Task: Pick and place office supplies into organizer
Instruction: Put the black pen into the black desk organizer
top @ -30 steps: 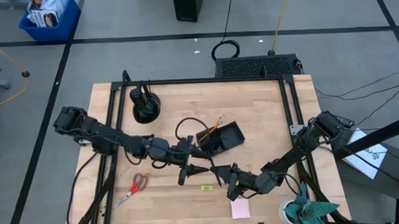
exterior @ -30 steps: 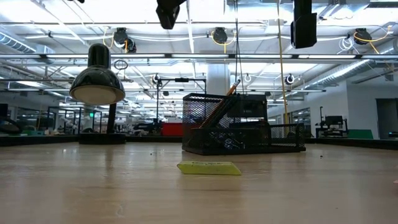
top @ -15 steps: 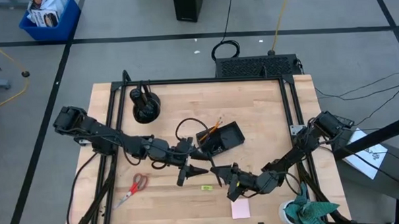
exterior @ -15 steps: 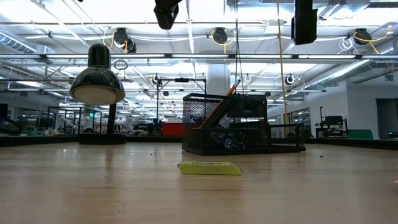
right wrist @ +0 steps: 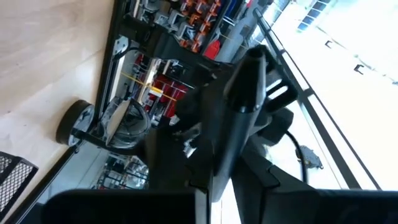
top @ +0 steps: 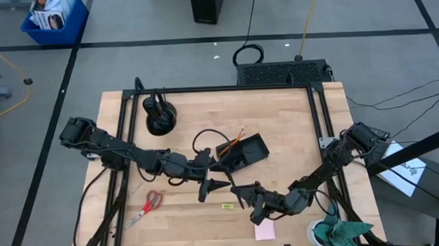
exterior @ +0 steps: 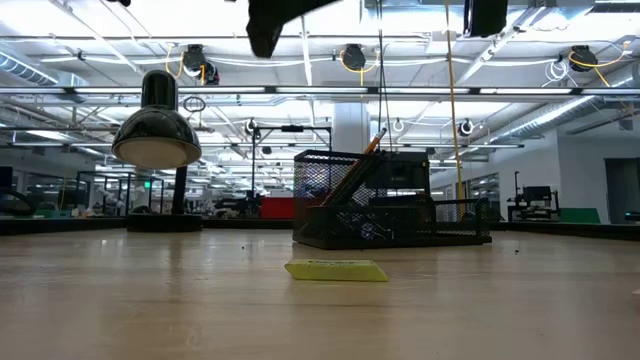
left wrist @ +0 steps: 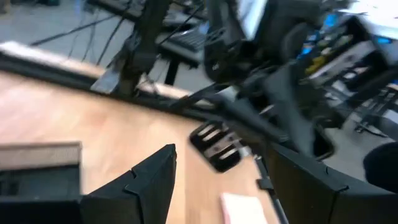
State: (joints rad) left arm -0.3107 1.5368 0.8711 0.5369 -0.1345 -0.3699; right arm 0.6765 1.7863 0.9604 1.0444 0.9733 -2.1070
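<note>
The black mesh organizer (top: pixel 252 147) (exterior: pixel 390 200) stands mid-table with the orange pencil (top: pixel 238 135) leaning in it. The yellow-green tag (top: pixel 227 206) (exterior: pixel 336 270) lies flat near the front edge. The red-handled scissors (top: pixel 147 206) lie to the left and the pink notepad (top: pixel 265 230) (left wrist: pixel 242 208) to the right. My left gripper (top: pixel 215 185) (left wrist: pixel 221 154) hovers open in front of the organizer, holding nothing. My right gripper (top: pixel 243 194) faces it from the right, above the tag, shut on a thin black pen (top: pixel 237 195). My right gripper pinches the black pen (right wrist: pixel 245 93) between its two fingers, which lie across it. The pen is lifted clear of the table. Which part of its length the fingers have, I cannot tell.
A black dome lamp (top: pixel 160 118) (exterior: pixel 157 135) stands at the far left of the table. A teal cloth (top: pixel 343 232) sits in a white holder at the near right corner. Black rails frame the wooden top (top: pixel 286 120).
My right gripper has risen with the pen: its dark shape in the low view has climbed toward the picture's top. It has also drifted slightly toward the near edge. My left gripper has shifted a little in the low view, staying open.
</note>
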